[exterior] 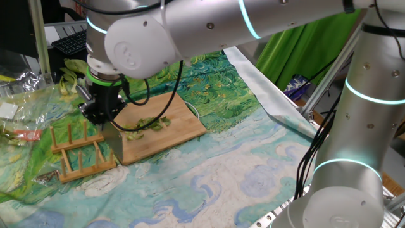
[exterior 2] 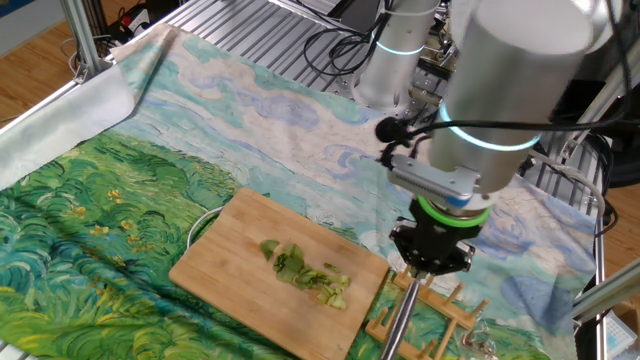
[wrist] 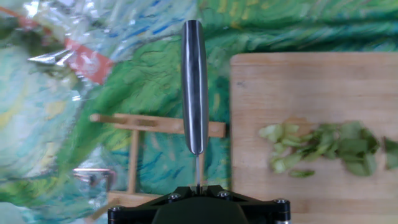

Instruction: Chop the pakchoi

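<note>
The gripper (wrist: 198,186) is clenched on a knife (wrist: 194,84), over the wooden rack (wrist: 134,155). The pakchoi (wrist: 323,148) lies chopped on the cutting board (wrist: 311,81), beside the blade; its row runs across the blade's line.

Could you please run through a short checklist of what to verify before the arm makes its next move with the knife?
1. Grip on the knife: ok; the gripper is shut on it, blade hanging down.
2. Pakchoi chopped: ok; it lies as a small heap of cut pieces.
3. Pieces kept on the cutting board: ok; none seen on the cloth.
4. Knife clear of the board: ok; in the hand view it hangs beside the board's edge, over the wooden rack.
5. Blade lined up with a rack slot: cannot tell; the angle hides it.
6. Blade touching the rack: cannot tell.
</note>
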Controlling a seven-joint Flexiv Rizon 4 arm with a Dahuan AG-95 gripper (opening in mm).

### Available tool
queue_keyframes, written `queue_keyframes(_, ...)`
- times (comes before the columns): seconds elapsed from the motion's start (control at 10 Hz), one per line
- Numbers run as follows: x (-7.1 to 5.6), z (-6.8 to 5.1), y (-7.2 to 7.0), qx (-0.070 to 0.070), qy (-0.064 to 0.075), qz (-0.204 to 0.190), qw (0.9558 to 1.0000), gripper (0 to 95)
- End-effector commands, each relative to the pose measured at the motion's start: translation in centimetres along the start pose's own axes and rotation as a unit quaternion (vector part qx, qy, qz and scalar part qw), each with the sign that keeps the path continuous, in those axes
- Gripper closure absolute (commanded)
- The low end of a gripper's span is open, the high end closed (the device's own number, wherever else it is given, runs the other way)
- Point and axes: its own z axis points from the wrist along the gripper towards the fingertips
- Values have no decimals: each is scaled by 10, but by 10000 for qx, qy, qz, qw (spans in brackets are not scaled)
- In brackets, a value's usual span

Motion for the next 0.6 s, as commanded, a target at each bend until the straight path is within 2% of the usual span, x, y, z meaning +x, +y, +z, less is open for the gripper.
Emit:
queue_keyframes(0.1, -3, 4, 4, 130, 90, 229, 9996, 950)
queue_keyframes(0.4, -8, 11, 6, 207, 29, 214, 9996, 950)
queue_keyframes(0.6, -9, 15, 4, 194, 30, 190, 9996, 950)
